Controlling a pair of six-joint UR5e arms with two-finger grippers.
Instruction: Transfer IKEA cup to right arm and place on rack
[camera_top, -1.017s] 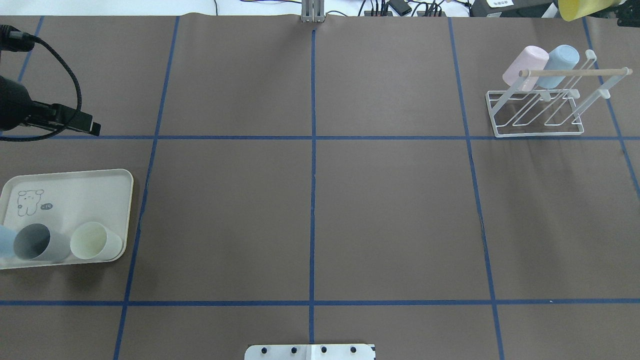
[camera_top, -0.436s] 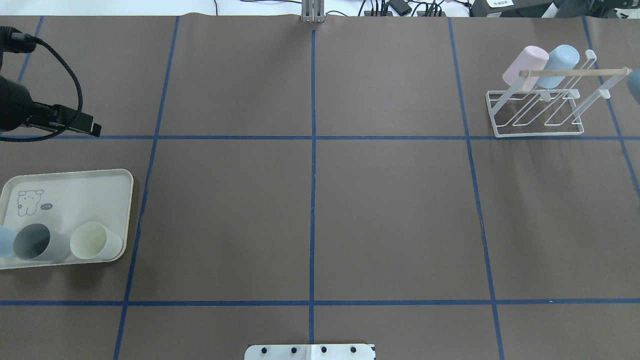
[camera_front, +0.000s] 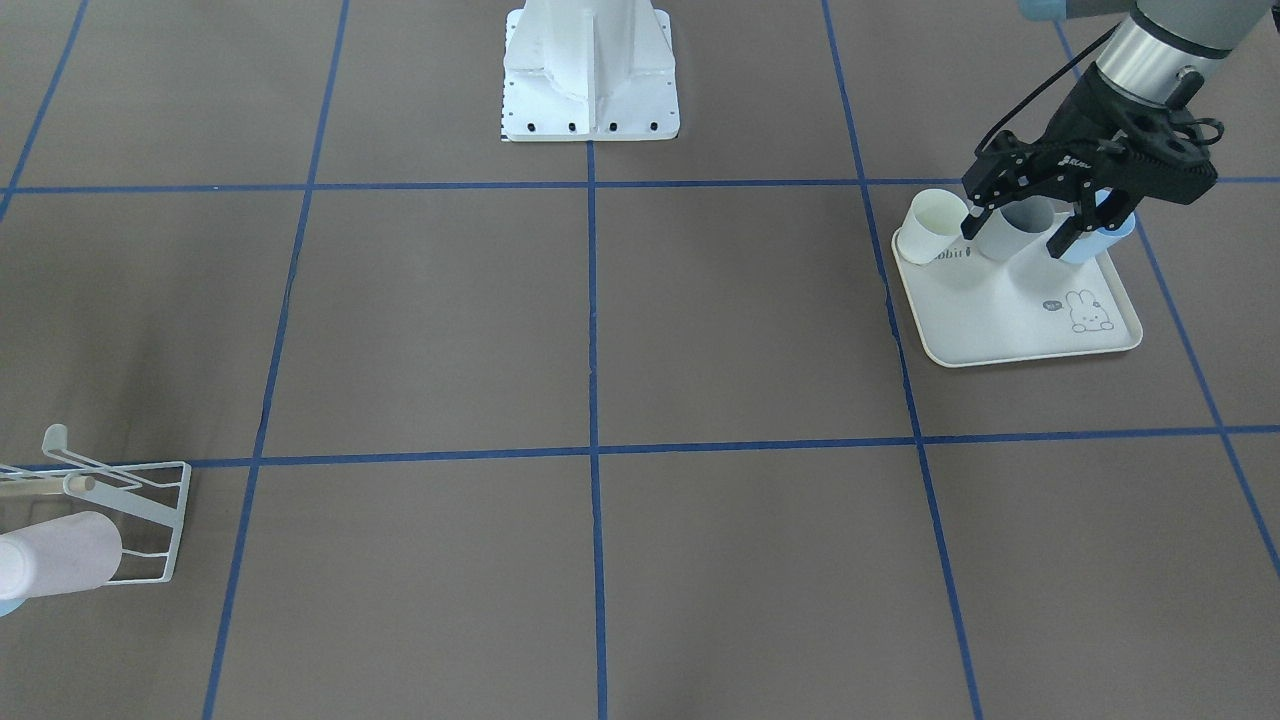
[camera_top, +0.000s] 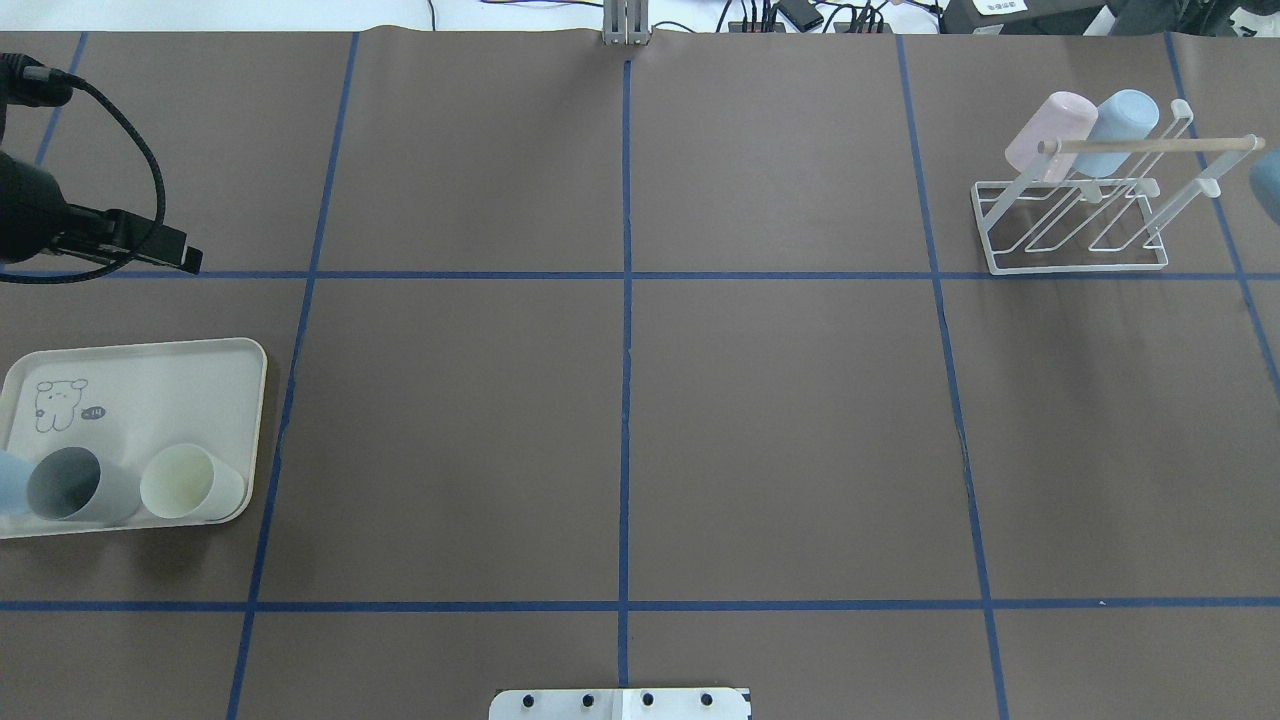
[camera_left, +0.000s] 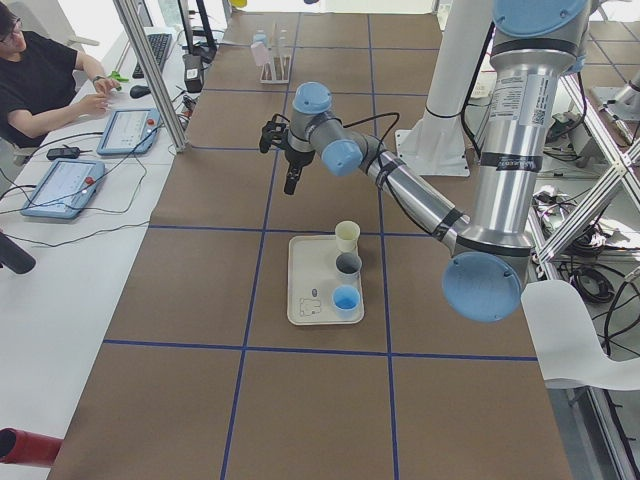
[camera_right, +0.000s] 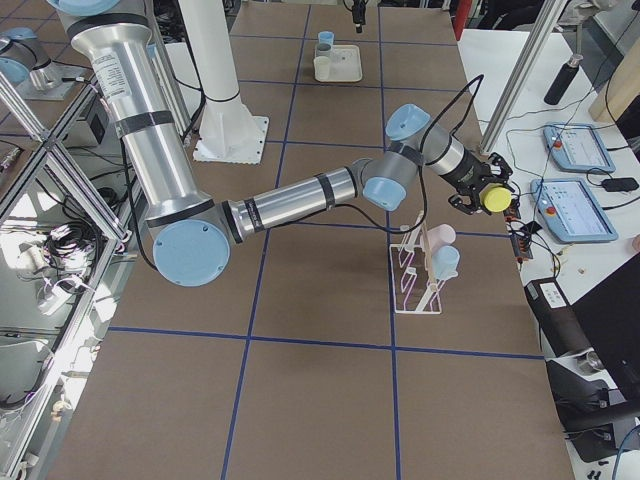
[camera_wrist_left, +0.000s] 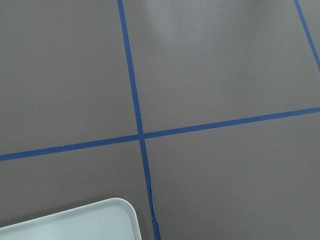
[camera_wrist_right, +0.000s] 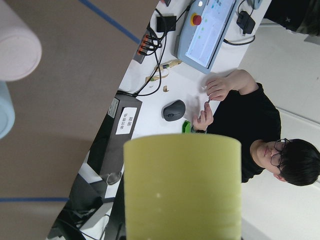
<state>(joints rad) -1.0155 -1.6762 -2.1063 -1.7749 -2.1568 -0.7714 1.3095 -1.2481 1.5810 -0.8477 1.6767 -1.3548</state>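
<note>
Yellow-green plastic cup (camera_wrist_right: 182, 190) | right jaws clamped on it, beside white wire rack (camera_top: 1078, 266) for hanging | left jaws apart, idle

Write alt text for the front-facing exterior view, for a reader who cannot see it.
The robot's left gripper hangs open at upper right, lined up in the picture with a cream cup, a grey cup and a blue cup on a cream tray. At lower left, a white wire rack holds a pink cup.
</note>
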